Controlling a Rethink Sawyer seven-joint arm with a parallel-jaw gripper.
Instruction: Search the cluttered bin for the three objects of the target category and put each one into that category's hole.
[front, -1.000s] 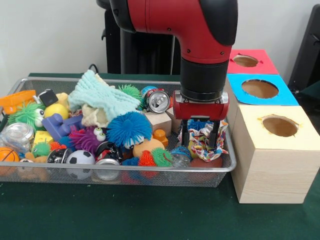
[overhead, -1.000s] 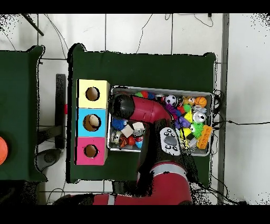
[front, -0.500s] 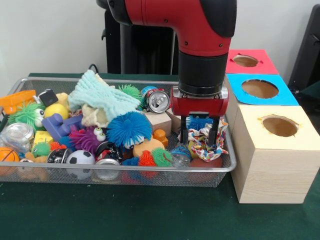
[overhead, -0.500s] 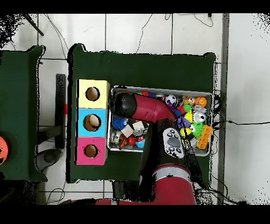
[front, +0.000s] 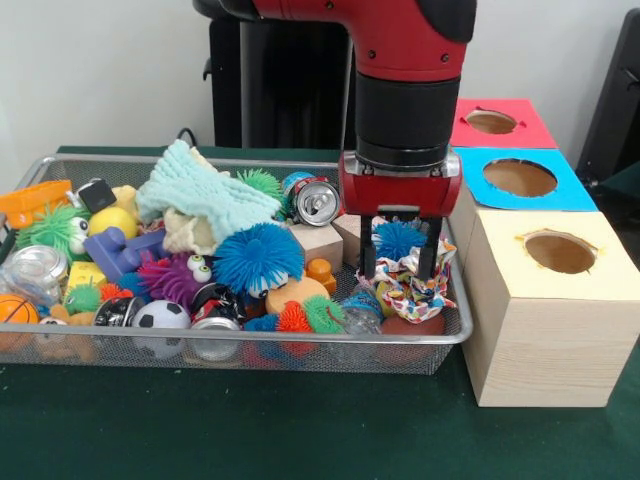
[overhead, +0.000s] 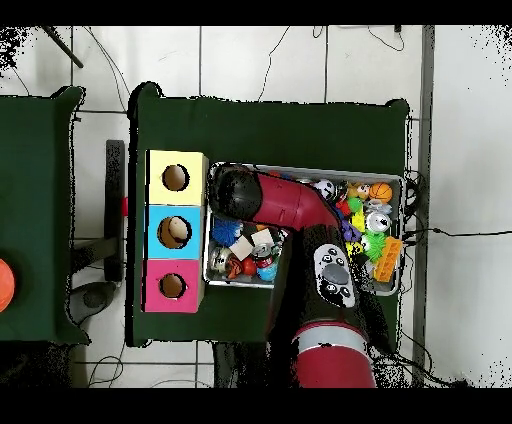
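The cluttered bin (front: 250, 338) is a wide silver wire-mesh tray full of toys; it also shows in the overhead view (overhead: 400, 230). My gripper (front: 399, 268) hangs over the bin's right end. Its fingers (front: 368, 262) stand apart on either side of a colourful patterned cloth (front: 410, 290) and a small blue spiky ball (front: 400, 240). Three wooden boxes with round holes stand right of the bin: yellow top (front: 590, 235), blue top (front: 575, 195), red top (front: 530, 130). In the overhead view the arm (overhead: 270, 200) hides the gripper.
The bin holds a soda can (front: 315, 200), a large blue spiky ball (front: 257, 257), a light green cloth (front: 205, 195), a soccer ball (front: 160, 318), a wood block (front: 318, 240) and several other toys. The table cloth (front: 200, 430) is dark green.
My gripper has risen a little above the patterned cloth, uncovering the small blue spiky ball. The cloth and toys have stayed in place.
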